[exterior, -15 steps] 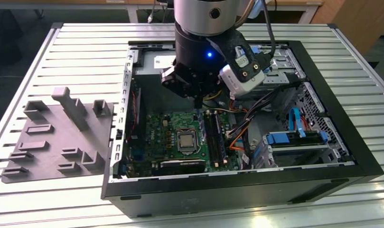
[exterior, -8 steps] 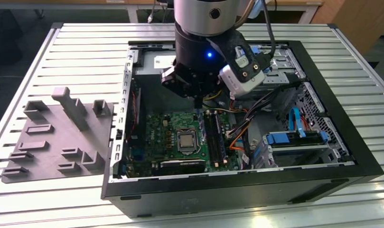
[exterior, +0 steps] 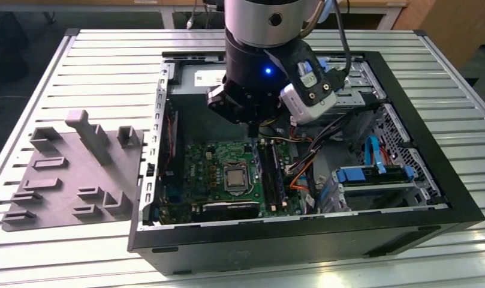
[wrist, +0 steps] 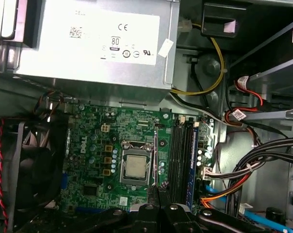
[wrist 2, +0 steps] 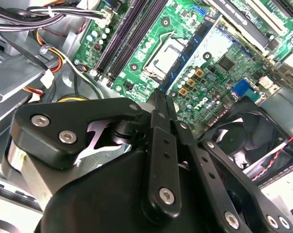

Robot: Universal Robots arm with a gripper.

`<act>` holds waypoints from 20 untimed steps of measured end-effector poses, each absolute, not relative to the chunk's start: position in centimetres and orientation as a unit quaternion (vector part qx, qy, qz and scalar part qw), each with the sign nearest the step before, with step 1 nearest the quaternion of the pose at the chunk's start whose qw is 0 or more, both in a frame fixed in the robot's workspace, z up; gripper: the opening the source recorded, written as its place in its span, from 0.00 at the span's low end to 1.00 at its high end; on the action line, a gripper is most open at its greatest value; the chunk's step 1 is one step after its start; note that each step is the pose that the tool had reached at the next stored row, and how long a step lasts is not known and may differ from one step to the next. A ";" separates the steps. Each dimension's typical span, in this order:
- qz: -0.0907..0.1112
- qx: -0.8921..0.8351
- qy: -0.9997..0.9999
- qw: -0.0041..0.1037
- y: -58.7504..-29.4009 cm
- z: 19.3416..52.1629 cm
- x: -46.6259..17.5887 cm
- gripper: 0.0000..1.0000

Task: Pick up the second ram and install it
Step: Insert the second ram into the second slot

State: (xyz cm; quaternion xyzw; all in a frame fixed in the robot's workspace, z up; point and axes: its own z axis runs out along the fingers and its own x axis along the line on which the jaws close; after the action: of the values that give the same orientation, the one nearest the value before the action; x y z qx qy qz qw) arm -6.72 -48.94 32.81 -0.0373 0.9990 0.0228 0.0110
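Cable bundle (wrist: 243,167) near memory slots (wrist: 181,150).

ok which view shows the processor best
The first wrist view: the processor faces the camera squarely, unobstructed. The second wrist view shows it tilted, past the tool; the exterior view shows it from farther off.
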 end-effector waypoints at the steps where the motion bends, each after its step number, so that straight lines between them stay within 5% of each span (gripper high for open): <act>1: 0.023 -0.037 0.999 0.011 -48.9 32.8 -6.6 0.11; 20: 0.032 -0.035 0.999 0.011 -49.0 32.6 -5.2 0.11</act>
State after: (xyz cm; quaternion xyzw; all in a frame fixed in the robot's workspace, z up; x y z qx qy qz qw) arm -5.22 -48.97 32.65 -0.0350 0.9988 0.0322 0.0113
